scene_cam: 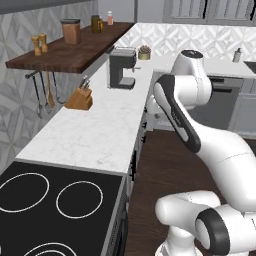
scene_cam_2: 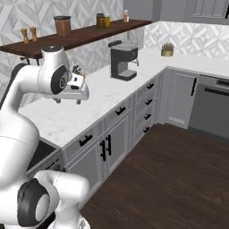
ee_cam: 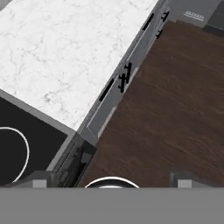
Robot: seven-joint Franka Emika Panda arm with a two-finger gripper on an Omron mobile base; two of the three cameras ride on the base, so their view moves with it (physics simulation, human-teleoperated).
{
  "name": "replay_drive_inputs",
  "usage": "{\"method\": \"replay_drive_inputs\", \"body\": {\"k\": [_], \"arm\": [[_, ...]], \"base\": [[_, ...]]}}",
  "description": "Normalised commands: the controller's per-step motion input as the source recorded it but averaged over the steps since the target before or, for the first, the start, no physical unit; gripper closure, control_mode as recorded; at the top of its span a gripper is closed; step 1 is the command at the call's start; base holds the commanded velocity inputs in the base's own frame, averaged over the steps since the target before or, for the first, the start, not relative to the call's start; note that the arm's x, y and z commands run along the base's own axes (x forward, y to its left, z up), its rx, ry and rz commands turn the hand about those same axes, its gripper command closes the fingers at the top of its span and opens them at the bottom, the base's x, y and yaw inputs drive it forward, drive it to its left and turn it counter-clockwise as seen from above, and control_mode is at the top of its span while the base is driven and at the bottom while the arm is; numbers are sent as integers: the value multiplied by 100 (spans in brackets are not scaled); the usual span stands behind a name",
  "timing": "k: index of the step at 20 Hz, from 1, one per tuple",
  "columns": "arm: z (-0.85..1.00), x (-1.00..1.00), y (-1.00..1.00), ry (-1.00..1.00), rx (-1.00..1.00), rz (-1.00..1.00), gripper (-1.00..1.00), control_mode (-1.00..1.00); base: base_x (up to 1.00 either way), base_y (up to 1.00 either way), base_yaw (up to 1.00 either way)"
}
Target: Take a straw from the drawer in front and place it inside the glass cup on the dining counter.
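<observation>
I am holding the gripper (ee_cam: 109, 177) wide open and empty, high above the counter edge, because the drawer (ee_cam: 107, 89) at 12 o'clock of it is shut, probably hiding the straw inside.

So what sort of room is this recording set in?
A rendered home kitchen: a black stove set into a white marble counter, a coffee machine and a knife block on that counter, and grey cabinet drawers below it, over a dark wood floor.
</observation>
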Motion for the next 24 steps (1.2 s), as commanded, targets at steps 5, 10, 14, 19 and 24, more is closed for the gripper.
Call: {"method": "replay_drive_inputs", "body": {"k": [5, 10, 14, 19, 24], "arm": [[-4, 0, -43, 0, 35, -22, -100, -100], [-32, 1, -87, 0, 44, -10, -100, -100], [-55, 15, -68, 0, 41, -4, -100, -100], [-62, 28, -38, 0, 33, -1, -100, -100], [-77, 35, -5, 0, 23, 0, -100, -100]], "base": [[0, 0, 0], [0, 0, 0], [0, 0, 0], [0, 0, 0], [0, 0, 0]]}}
